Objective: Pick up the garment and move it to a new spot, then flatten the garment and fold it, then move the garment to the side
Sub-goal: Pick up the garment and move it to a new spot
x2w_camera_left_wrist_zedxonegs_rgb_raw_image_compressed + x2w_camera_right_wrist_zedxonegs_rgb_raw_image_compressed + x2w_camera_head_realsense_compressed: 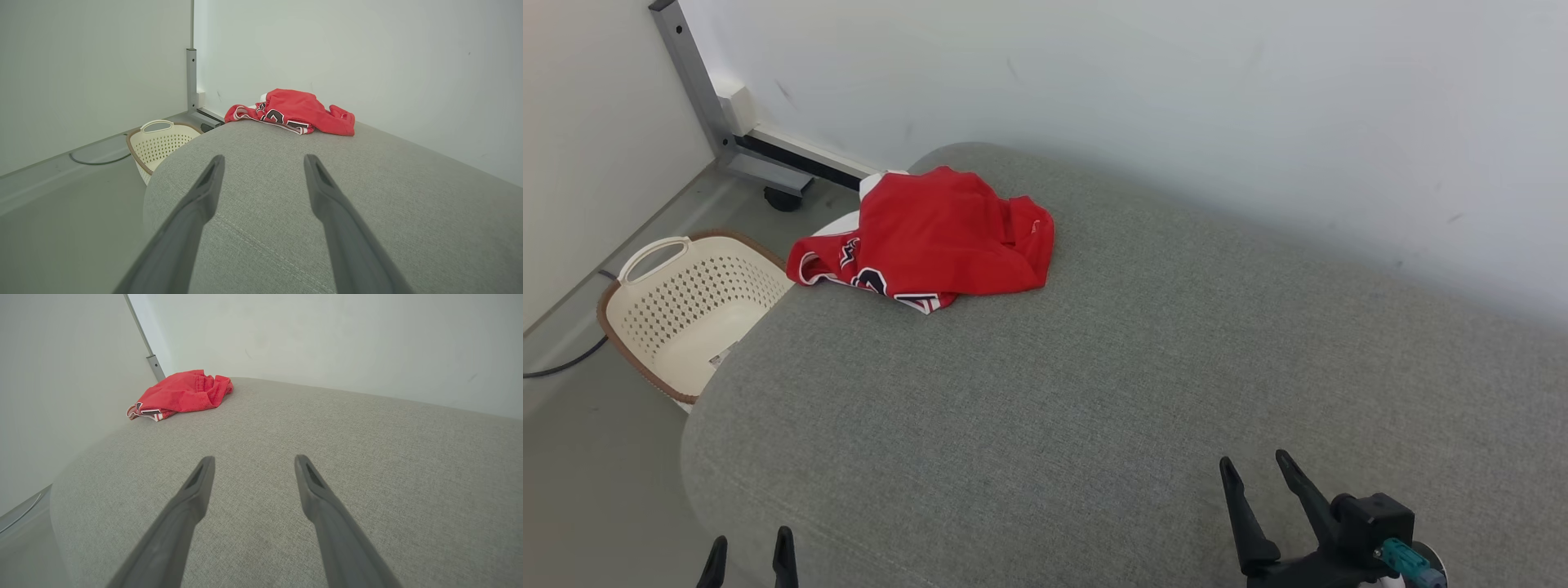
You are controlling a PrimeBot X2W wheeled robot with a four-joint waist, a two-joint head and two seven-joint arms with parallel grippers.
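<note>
Left tool (pixel 751 545), cut off by the head view's lower edge, and right tool (pixel 1254 461) both have their fingers spread wide and hold nothing, at the near end of a grey cloth-covered table top. Well ahead of both, the red garment (pixel 931 237) lies crumpled at the far corner. Its dark, white-edged lettering is folded and unreadable. Ahead-left of the left tool stands a cream perforated basket (pixel 654 249).
</note>
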